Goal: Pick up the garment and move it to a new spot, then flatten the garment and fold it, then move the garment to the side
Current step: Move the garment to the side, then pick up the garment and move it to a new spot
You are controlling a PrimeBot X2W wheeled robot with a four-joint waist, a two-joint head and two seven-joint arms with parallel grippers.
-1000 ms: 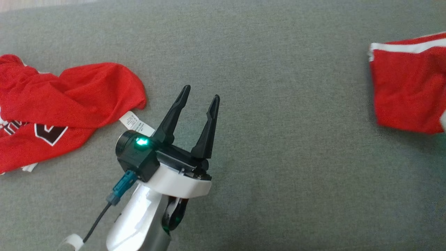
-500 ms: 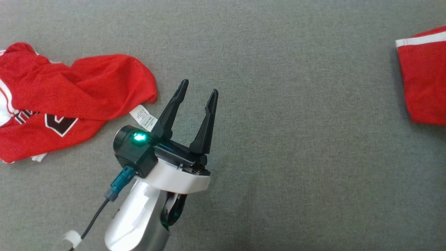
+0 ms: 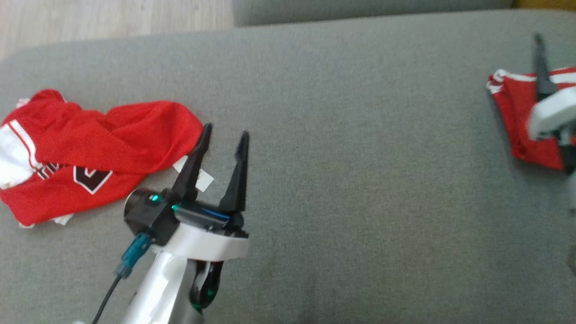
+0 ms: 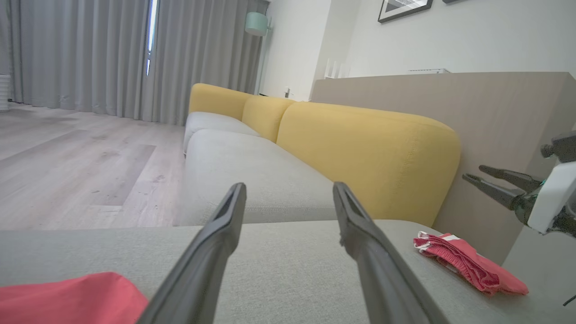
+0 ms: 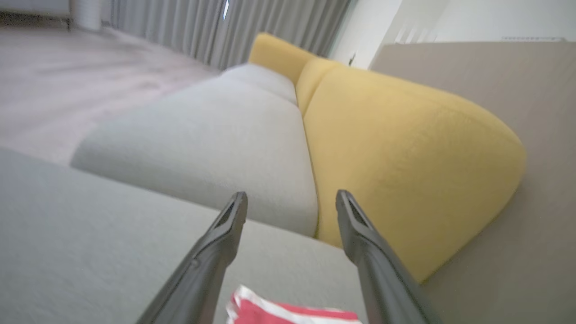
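A folded red garment [image 3: 517,117] with white trim lies at the far right of the grey seat; it also shows as a small stack [image 4: 468,267] and as a red and white edge [image 5: 288,312]. My right gripper [image 3: 542,63] hovers over it, blurred, and its jaws [image 5: 291,195] stand open with nothing between them. A crumpled red jersey [image 3: 90,153] with a white label lies at the left. My left gripper [image 3: 225,132] is open and empty beside the jersey's right edge, its fingers pointing away from me.
The work surface is a grey sofa seat [image 3: 360,180]. Its far edge meets wooden floor [image 3: 112,18] at the upper left. Yellow back cushions [image 4: 360,153] and a beige panel [image 4: 495,112] rise behind the folded garment. Bare seat lies between the two red pieces.
The right gripper has opened and now shows over the folded garment at the right edge. The head camera has shifted, bringing the seat's far edge and floor into view.
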